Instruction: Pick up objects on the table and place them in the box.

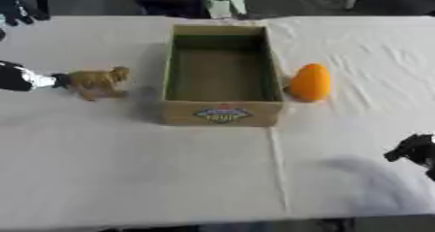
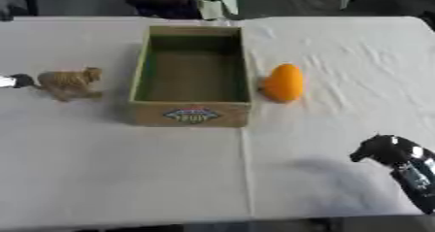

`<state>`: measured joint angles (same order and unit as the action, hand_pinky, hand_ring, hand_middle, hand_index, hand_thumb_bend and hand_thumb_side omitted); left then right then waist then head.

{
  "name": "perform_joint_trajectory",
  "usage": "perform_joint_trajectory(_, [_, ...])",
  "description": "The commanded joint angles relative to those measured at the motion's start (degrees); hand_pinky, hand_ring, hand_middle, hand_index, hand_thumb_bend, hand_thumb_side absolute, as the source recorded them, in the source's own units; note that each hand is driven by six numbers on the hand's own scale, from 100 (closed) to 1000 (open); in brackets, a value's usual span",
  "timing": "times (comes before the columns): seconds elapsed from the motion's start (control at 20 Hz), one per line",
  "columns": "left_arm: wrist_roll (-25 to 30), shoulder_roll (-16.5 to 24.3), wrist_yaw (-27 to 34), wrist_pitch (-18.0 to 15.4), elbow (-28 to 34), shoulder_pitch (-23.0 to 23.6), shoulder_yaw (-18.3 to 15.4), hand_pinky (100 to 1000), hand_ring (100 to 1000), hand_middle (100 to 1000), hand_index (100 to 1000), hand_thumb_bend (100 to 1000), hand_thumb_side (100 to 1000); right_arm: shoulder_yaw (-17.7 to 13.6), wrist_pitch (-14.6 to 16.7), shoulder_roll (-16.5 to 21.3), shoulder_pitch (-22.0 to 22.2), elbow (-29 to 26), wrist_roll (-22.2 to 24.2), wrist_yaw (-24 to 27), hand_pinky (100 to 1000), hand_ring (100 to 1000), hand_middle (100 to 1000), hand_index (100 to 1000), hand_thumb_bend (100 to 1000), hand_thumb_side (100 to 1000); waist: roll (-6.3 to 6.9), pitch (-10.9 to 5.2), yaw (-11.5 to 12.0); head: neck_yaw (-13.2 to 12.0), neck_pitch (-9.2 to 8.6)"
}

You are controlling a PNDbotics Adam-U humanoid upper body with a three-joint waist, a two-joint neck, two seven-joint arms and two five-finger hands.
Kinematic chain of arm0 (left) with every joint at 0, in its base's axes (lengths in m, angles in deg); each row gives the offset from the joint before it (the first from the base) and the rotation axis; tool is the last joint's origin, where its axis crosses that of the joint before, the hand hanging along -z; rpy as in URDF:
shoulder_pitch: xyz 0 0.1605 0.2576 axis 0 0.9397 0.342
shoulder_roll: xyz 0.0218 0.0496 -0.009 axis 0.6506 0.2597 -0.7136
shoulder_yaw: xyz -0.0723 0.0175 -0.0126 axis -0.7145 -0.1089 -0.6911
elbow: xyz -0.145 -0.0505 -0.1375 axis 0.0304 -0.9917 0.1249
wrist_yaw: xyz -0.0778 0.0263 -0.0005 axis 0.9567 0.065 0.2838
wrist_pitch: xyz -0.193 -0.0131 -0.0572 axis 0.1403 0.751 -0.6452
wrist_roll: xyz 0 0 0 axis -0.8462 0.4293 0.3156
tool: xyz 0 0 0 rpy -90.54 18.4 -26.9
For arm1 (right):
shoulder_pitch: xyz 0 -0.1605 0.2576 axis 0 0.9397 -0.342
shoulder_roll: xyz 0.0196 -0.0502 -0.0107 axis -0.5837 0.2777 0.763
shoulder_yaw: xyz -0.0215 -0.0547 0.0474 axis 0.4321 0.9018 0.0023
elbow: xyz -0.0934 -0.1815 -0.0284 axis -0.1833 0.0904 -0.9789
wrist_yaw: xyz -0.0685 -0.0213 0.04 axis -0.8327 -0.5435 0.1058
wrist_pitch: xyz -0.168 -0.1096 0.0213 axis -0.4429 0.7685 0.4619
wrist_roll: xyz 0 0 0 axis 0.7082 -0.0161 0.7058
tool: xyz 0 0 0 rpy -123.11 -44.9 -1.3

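An open cardboard box (image 1: 223, 112) stands mid-table and nothing shows inside it. A brown toy animal (image 1: 98, 82) stands on the cloth left of the box. An orange egg-shaped object (image 1: 309, 82) lies close against the box's right side. My left hand (image 1: 24, 78) comes in from the left edge, and its black tip, up in the air, only seems to reach the toy's rear end; most of the hand is cut off by the view's edge. My right hand (image 2: 393, 154) hovers low at the right, near the front edge, fingers relaxed and holding nothing.
A white cloth (image 1: 170, 168) with a crease running forward from the box covers the table. A dark part of my left hand shows at the far left corner. Chair legs and dark shapes stand beyond the far edge.
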<state>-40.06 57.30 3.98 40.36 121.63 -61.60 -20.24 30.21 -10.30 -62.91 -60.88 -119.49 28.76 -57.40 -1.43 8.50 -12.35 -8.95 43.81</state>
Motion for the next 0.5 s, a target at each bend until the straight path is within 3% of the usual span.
perform_joint_trajectory(0.05, [1.49,2.46,-3.04,-1.92,-3.29,-2.91,1.39,756,765,730,831,769,530,0.02,0.48,1.67,-0.55,-0.52,0.75,-0.06,709,612,589,725,100,678,0.12,-0.71,-0.19,-0.37,0.2])
perform_joint_trajectory(0.5, [5.68,-1.15,-7.46,-6.37,-13.43,-9.08,5.21,752,758,680,817,725,563,0.29,0.4,1.48,-0.74,-0.57,1.07,0.09,709,612,589,725,100,679,0.04,-0.48,-0.66,-1.1,0.24])
